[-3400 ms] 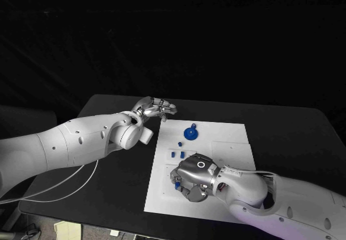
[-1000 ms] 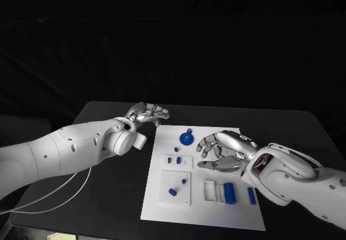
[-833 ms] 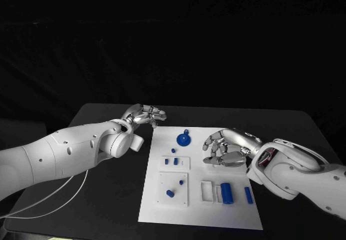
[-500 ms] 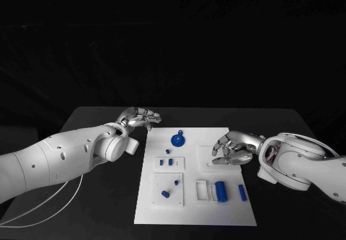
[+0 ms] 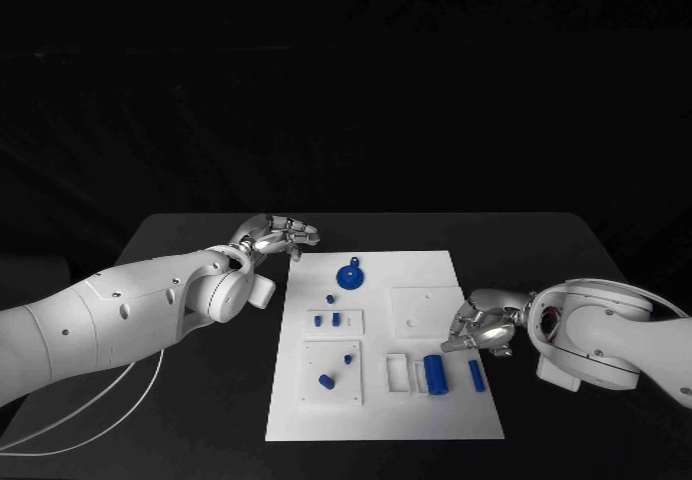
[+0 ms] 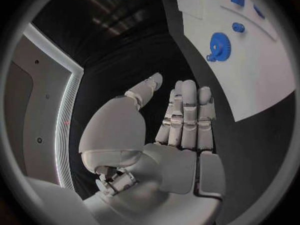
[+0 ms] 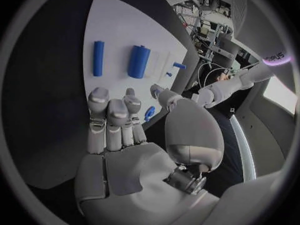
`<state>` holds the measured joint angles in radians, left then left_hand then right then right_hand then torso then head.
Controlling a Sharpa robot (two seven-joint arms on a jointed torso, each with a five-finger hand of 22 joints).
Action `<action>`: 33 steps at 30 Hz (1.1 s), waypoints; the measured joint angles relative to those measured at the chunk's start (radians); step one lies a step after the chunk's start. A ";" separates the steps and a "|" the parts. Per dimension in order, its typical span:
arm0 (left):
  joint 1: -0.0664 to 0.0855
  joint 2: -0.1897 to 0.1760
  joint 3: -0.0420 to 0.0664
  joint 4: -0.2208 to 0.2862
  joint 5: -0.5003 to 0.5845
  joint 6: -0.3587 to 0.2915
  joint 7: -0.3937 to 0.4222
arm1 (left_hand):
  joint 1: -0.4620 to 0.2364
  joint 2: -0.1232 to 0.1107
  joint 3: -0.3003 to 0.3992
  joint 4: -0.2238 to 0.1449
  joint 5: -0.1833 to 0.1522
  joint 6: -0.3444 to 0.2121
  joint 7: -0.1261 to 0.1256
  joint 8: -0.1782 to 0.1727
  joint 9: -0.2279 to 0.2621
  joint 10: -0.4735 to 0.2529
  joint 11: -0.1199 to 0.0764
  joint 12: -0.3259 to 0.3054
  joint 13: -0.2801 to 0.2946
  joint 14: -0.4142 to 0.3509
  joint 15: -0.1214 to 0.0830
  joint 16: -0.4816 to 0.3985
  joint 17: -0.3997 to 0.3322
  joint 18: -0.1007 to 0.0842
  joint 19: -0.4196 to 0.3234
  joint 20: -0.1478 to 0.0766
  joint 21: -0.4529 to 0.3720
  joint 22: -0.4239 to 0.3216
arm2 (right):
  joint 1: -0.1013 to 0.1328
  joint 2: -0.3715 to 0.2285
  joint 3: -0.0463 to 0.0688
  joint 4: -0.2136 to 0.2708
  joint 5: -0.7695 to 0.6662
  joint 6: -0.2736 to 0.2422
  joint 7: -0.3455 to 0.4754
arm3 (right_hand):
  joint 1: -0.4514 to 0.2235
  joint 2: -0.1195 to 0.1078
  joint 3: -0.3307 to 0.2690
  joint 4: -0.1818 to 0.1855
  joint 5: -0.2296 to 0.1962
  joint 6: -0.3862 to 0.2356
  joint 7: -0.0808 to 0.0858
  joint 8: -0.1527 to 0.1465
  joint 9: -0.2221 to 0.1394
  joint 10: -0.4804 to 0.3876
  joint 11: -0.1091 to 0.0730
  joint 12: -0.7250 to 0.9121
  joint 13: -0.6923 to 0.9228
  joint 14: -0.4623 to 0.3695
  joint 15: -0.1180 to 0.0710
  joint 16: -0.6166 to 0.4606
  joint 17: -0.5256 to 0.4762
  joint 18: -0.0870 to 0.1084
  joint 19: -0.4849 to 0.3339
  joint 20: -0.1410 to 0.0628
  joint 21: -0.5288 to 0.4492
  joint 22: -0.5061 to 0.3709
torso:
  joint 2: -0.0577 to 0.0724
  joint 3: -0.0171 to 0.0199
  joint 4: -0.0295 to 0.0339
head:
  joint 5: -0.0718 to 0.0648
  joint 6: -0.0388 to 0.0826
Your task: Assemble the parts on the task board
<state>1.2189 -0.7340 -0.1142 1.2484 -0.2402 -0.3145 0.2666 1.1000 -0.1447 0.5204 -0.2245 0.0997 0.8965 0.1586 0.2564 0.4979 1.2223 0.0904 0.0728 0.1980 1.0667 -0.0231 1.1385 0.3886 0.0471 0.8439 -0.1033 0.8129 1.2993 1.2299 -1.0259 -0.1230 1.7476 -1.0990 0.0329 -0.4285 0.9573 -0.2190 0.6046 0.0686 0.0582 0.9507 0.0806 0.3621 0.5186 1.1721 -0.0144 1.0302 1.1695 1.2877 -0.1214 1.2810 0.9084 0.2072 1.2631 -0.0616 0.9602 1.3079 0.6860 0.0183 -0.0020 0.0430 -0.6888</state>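
The white task board [image 5: 382, 420] lies mid-table. On it are a blue gear [image 5: 349, 273], a few small blue pegs [image 5: 327, 320], two blue pieces [image 5: 326, 381] on a raised square plate, a thick blue cylinder [image 5: 434, 373] and a thin blue peg [image 5: 476, 374]. My left hand [image 5: 281, 235] hovers off the board's far left corner, fingers extended and holding nothing [image 6: 181, 120]; the gear [image 6: 220, 46] lies beyond its fingertips. My right hand [image 5: 483, 328] sits at the board's right edge, close to the thin peg, fingers bent and holding nothing [image 7: 119, 120]. The cylinder [image 7: 139, 61] and peg [image 7: 98, 58] lie ahead of it.
The black table [image 5: 188, 330] surrounds the board, with bare surface on both sides. A white cable [image 5: 101, 400] trails from my left arm across the table's left side. A raised white square [image 5: 426, 310] sits on the board just left of my right hand.
My right hand has drawn back from over the board's middle to its right edge, uncovering the raised square. The left hand stays near the far left corner. The camera has shifted.
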 measured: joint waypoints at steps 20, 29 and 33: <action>-0.006 -0.001 -0.002 0.013 0.006 0.004 -0.001 | -0.010 0.006 -0.006 0.006 0.000 0.000 0.000 0.000 -0.002 0.001 -0.001 0.000 0.000 0.000 0.000 0.000 0.001 0.000 0.000 0.000 0.000 0.001 | 0.000 0.044 -0.070 0.009 0.061 0.002 -0.145 | -0.087 -0.050 -0.007 0.097 -0.004 0.015 -0.009 0.000 0.029 0.038 -0.012 0.072 0.055 0.004 -0.007 0.013 0.026 0.000 0.005 -0.012 0.031 0.000 | -0.007 -0.0057 -0.0015 | -0.027 -0.023; -0.006 -0.005 -0.002 0.015 0.007 0.006 -0.001 | -0.016 0.008 -0.009 0.009 0.000 0.000 0.000 0.000 -0.002 -0.003 0.002 0.000 -0.001 0.000 0.000 0.000 0.001 0.000 0.000 0.000 -0.004 0.002 | -0.012 0.074 -0.086 -0.005 0.072 0.000 -0.153 | -0.109 -0.048 -0.053 0.123 -0.004 0.018 -0.007 0.005 0.043 0.042 -0.013 0.072 0.058 0.004 -0.007 0.012 0.032 -0.007 -0.006 -0.023 0.039 0.000 | -0.006 -0.0043 -0.0012 | -0.028 -0.031; -0.006 -0.005 -0.002 0.015 0.008 0.007 -0.001 | -0.016 0.008 -0.009 0.009 0.000 0.000 0.000 0.000 -0.002 -0.003 0.002 0.000 -0.001 0.000 0.000 0.000 0.002 0.000 0.000 0.000 -0.004 0.002 | -0.014 0.084 -0.084 -0.009 0.075 -0.004 -0.153 | -0.112 -0.044 -0.072 0.129 -0.004 0.019 -0.001 0.000 0.045 0.041 -0.012 0.072 0.058 0.003 -0.007 0.012 0.034 -0.008 -0.006 -0.023 0.039 0.000 | -0.006 -0.0043 -0.0016 | -0.031 -0.032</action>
<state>1.2130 -0.7394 -0.1161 1.2635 -0.2327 -0.3076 0.2658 1.0840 -0.1368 0.5117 -0.2158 0.0996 0.8962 0.1583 0.2564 0.4961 1.2192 0.0922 0.0728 0.1971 1.0667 -0.0231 1.1385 0.3906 0.0471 0.8440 -0.1034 0.8091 1.3014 1.2155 -0.9415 -0.2071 1.7381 -1.0239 0.0288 -0.5811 0.8448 -0.2629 0.5326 0.1973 0.0543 0.9697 0.0798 0.3617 0.5634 1.2133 -0.0267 1.1025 1.2271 1.2911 -0.1280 1.2934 0.9421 0.1992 1.2571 -0.0845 0.9989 1.3079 0.6802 0.0140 -0.0036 0.0119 -0.7210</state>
